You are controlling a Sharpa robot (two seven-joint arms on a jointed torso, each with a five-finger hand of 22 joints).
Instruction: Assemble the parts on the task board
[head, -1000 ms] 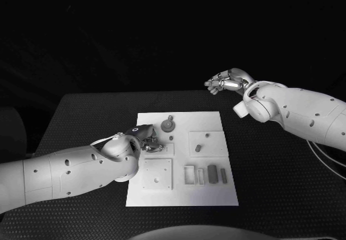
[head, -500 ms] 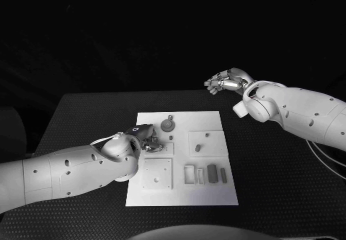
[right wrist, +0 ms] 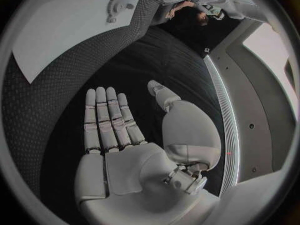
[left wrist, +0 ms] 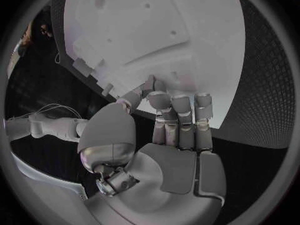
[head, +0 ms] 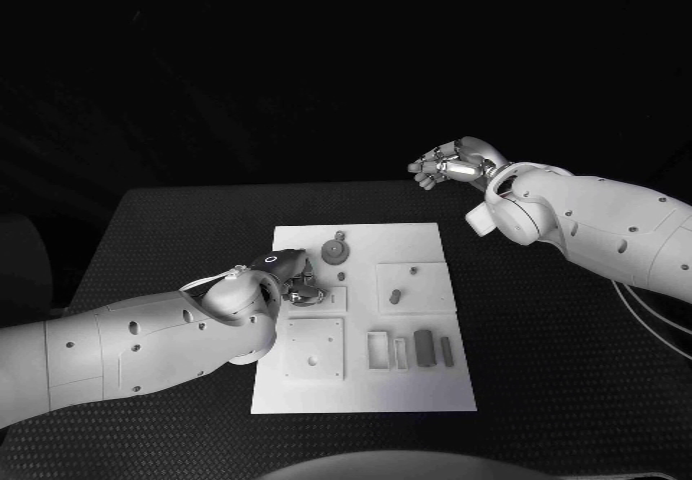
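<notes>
The white task board [head: 372,392] lies in the middle of the black table. On it a round grey toothed part [head: 336,250] sits near the far edge, a small peg [head: 395,295] stands in a square plate, and two grey bars [head: 424,346] lie near the right edge beside white frames [head: 379,350]. My left hand [head: 294,282] reaches over the board's left side next to a small square plate [head: 332,297]. In the left wrist view its fingers [left wrist: 181,112] are curled in, the thumb closed towards the index finger, and I see no part in them. My right hand [head: 450,165] hangs raised beyond the table's far edge, fingers [right wrist: 106,117] straight, palm bare.
A larger square plate [head: 315,348] lies on the board's near left, close to my left forearm [head: 144,345]. The right wrist view shows the board [right wrist: 56,40] and the toothed part [right wrist: 113,6] well away from that hand. Black table [head: 548,340] surrounds the board.
</notes>
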